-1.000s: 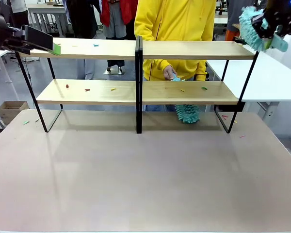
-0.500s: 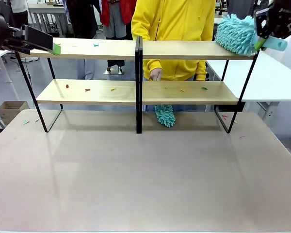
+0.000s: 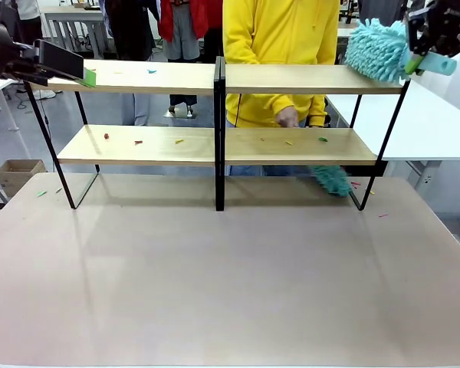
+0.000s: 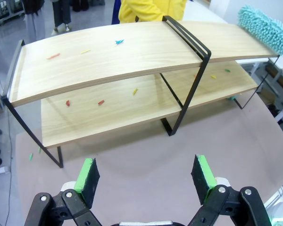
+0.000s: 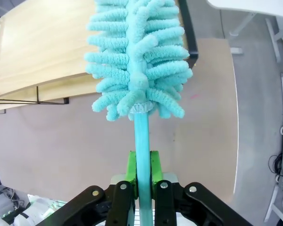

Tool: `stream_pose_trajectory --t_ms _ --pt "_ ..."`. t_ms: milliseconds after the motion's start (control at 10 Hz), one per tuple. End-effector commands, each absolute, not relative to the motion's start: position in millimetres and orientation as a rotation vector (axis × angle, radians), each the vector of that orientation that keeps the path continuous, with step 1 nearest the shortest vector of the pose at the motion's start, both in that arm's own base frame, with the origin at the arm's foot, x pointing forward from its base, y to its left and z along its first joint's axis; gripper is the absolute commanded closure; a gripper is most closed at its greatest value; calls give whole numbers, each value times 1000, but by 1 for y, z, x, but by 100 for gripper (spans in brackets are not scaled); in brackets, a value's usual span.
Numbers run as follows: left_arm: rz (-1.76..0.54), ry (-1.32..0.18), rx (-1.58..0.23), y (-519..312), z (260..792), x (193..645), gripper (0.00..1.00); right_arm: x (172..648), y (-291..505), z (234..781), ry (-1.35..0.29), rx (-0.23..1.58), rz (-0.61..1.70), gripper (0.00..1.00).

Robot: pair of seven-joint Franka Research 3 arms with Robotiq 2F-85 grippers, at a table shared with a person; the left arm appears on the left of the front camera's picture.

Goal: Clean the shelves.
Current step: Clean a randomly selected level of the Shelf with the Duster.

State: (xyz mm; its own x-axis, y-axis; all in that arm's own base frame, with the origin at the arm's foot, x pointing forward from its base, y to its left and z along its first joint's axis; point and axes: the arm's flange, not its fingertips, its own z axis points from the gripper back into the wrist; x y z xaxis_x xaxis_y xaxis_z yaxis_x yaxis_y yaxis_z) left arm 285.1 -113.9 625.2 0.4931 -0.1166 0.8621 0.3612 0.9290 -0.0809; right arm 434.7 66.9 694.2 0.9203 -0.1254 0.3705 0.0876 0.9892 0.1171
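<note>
The shelves (image 3: 161, 78) span the table's far side, two light-wood boards on a black frame, strewn with small coloured scraps (image 3: 151, 70). My right gripper (image 3: 418, 50) is shut on the handle of a teal fluffy duster (image 3: 377, 50), whose head rests over the top board's right end. In the right wrist view the green pads (image 5: 130, 170) clamp the handle below the duster head (image 5: 137, 56). My left gripper (image 3: 84, 75) hovers at the top board's left end, open and holding nothing (image 4: 145, 174). A person in yellow sweeps a second teal duster (image 3: 331, 180) beneath the lower board.
Scraps lie on the lower board (image 3: 323, 139) and on the beige tabletop (image 3: 382, 215). A white table (image 3: 437, 123) stands to the right behind the rack. The person's hand (image 3: 289, 116) is just behind the lower board. Other people stand farther back.
My right gripper turned its duster a little over the top board's right end. The person's duster swept left, then right, under the lower board. The left arm stayed still.
</note>
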Motion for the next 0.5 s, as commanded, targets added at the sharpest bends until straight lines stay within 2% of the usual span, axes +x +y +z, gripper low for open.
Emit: stream_pose_trajectory --t_ms 0,200,400 --pt "-294 -1017 -267 -113 625 285 0 444 86 710 -356 104 -201 88" --pt "-294 -1017 -267 -113 625 285 0 450 96 712 -311 39 -253 88" --pt "-294 -1017 -267 -113 625 285 0 456 94 708 -285 69 -260 88"
